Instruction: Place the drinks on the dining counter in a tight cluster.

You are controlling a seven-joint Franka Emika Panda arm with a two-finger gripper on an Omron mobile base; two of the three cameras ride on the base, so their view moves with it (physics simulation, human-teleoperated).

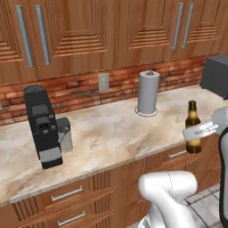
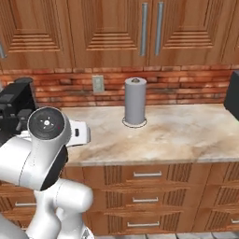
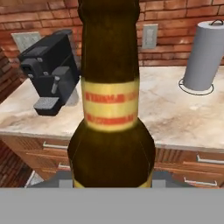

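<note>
Brown bottle is in the end effector, upright, clamped around the lower body. In the left base view it hangs at the front edge of the wall-side table, off to the arm's right; I can't tell if its base is clear of the top. In the hand view the bottle sits dead centre with its yellow label facing the camera, so the grip looks square.

This table is the one under the wall cabinets, not the island, so my read is the step is carry, not place.

- Keep the bottle vertical and move slowly; the neck is tall.
- Pull back from the table edge before swinging.

Room: paper towel roll stands well behind the bottle near the brick wall. Coffee machine is far left, well apart. A dark appliance sits at the right end, behind and above the bottle; that's not the nearest obstacle. Open space is toward the robot.
</note>
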